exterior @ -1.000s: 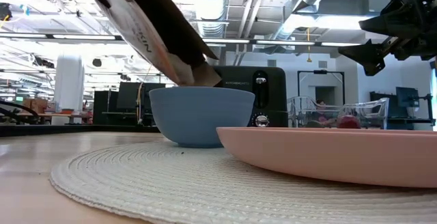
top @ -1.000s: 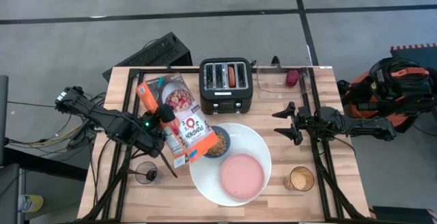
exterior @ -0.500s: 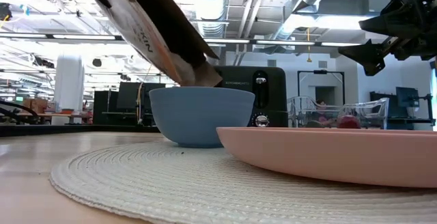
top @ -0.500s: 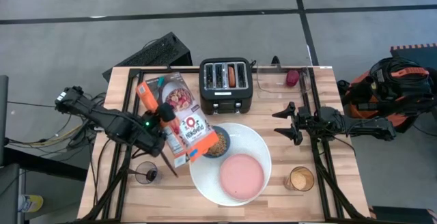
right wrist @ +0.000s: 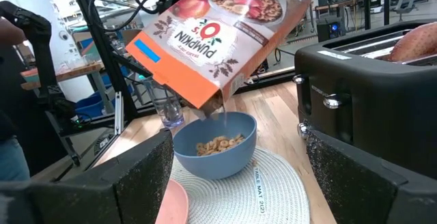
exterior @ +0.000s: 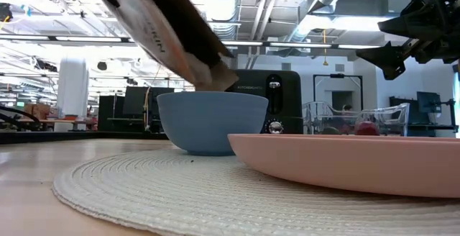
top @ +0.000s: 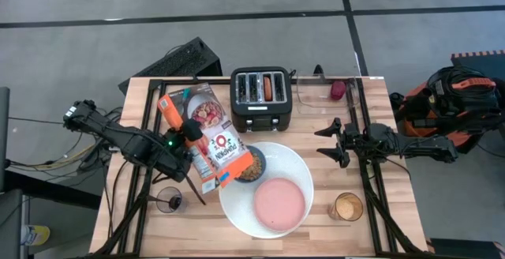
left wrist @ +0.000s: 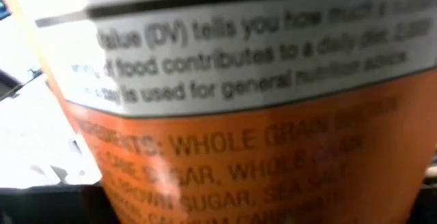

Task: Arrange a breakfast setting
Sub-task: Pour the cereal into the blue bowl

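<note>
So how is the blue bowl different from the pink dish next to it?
The blue bowl is deep with tall sides; the pink saucer is shallow and nearly flat. The bowl holds cereal, falling from the orange cereal box tipped over it by the left claw; the saucer lies bare. The saucer looks wider from above. Both are round and sit on the big white table mat.

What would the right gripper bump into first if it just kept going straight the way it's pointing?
Probably the tilted orange cereal box, straight ahead of the open right gripper. The small blue bowl with cereal in it sits below that line.
</note>
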Controlling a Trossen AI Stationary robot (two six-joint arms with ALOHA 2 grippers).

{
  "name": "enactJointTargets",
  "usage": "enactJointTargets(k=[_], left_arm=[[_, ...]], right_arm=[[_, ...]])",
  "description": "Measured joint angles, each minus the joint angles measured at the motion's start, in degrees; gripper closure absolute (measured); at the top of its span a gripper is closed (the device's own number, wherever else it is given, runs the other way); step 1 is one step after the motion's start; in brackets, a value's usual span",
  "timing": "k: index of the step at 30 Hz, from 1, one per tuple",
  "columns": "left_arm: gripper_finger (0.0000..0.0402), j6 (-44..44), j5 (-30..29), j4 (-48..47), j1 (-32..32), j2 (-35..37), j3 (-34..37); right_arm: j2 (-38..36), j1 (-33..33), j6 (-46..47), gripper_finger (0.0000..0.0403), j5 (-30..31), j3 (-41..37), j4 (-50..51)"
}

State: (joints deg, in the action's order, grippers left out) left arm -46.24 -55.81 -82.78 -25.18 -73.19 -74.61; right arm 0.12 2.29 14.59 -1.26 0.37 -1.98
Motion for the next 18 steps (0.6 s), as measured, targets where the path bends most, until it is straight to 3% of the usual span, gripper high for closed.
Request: enactJointTargets(k=[18], left_arm=[[0.017, 3.12, -0.35, -0.7, 0.07, 0.07, -0.02]], right_arm=[[-0.02, 0.0, 0.0, 0.0047, 0.0, -0.01, 0.0]])
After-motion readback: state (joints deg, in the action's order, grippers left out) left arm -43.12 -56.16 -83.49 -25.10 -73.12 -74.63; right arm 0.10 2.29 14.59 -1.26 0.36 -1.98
